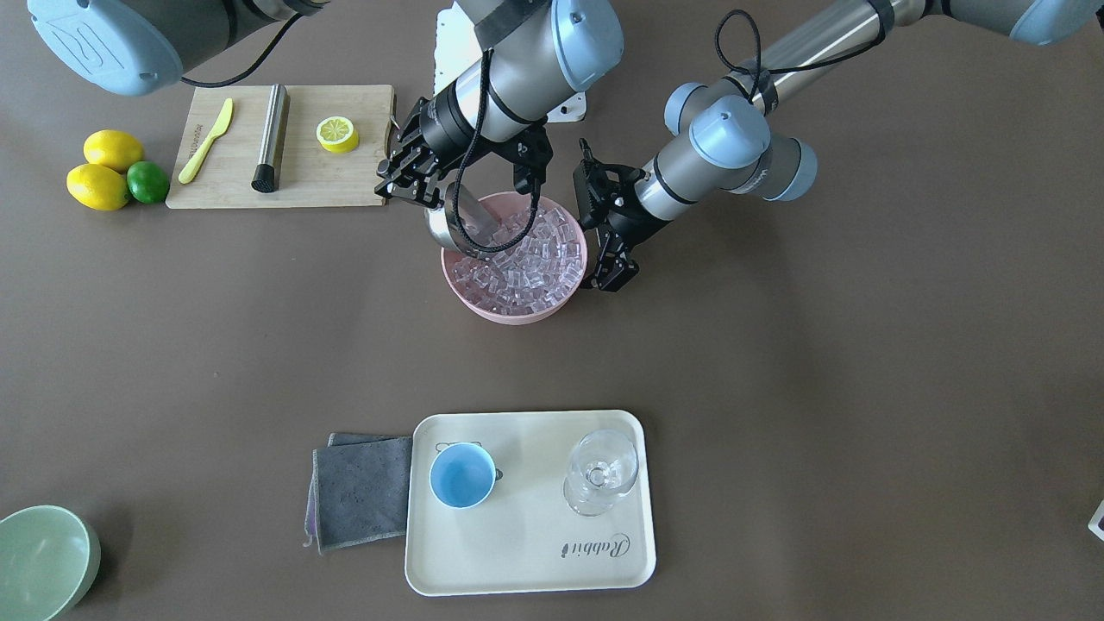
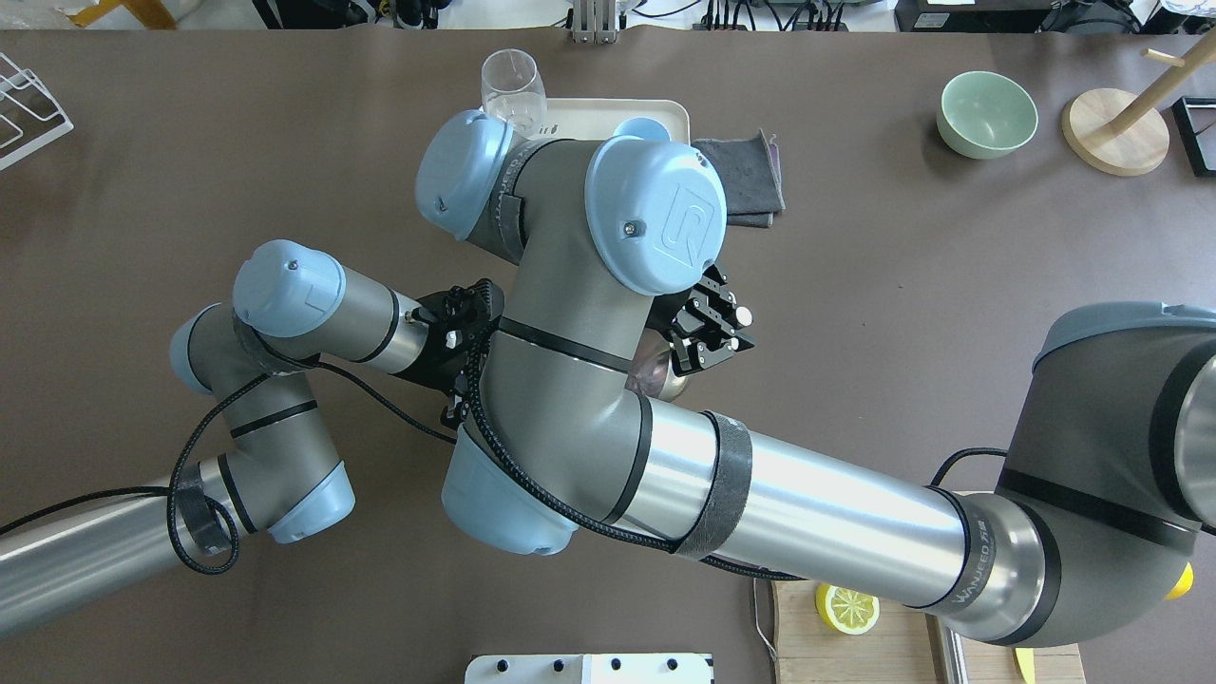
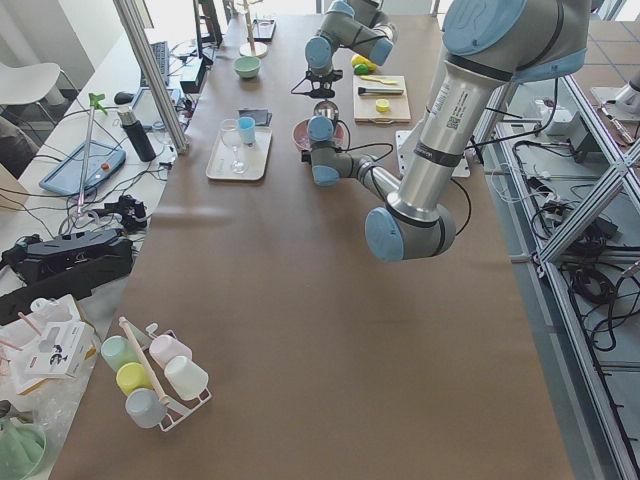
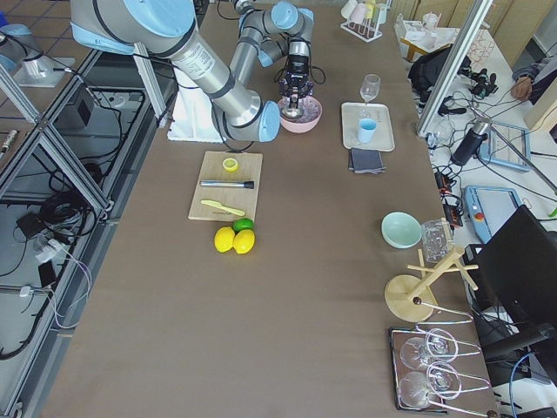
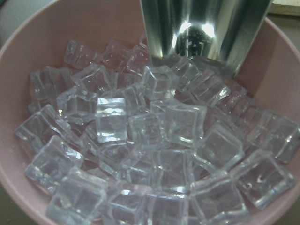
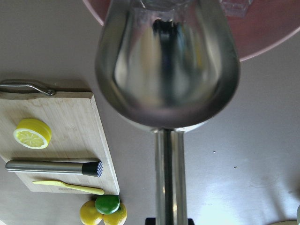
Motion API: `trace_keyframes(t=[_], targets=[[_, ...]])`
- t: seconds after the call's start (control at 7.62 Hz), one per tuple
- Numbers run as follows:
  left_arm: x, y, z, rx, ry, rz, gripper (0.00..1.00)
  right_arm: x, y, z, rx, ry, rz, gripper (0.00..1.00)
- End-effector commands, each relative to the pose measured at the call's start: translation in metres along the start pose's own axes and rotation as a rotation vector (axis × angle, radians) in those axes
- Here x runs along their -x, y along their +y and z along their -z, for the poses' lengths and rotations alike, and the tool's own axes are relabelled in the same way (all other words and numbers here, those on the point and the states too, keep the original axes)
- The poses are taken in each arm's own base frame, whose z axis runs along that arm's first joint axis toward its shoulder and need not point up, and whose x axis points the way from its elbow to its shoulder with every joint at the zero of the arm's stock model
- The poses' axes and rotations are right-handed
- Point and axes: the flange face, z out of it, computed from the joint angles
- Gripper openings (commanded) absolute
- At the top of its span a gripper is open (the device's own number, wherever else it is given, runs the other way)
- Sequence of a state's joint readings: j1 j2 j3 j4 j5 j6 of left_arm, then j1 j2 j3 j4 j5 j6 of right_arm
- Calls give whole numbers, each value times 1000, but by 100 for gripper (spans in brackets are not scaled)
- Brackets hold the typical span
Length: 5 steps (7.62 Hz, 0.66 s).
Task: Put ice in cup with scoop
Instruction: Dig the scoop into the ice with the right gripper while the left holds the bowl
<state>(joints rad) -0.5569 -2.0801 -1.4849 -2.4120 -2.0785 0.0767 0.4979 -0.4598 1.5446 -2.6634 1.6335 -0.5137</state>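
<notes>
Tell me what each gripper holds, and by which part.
Right gripper: the scoop, by its handle, trough in the ice. Left gripper: nothing, open beside the pink bowl.

Soft, even light falls from above on the matte brown table (image 1: 862,362), shadows faint and soft-edged. In the left wrist view, bright glare streaks the shiny stainless-steel scoop (image 5: 206,33) and glints off the clear ice cubes (image 5: 154,140). In the right wrist view, the same scoop looms blurred, the background sharper.
</notes>
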Motion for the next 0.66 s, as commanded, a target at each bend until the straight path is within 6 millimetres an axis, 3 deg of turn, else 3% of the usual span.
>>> trace_keyframes(t=[0.0, 0.52], targets=[[0, 0, 0, -1, 0, -1, 99, -5, -10, -2, -25, 21, 0, 0], [0, 0, 0, 0, 0, 0, 99, -6, -16, -3, -79, 46, -15, 0]])
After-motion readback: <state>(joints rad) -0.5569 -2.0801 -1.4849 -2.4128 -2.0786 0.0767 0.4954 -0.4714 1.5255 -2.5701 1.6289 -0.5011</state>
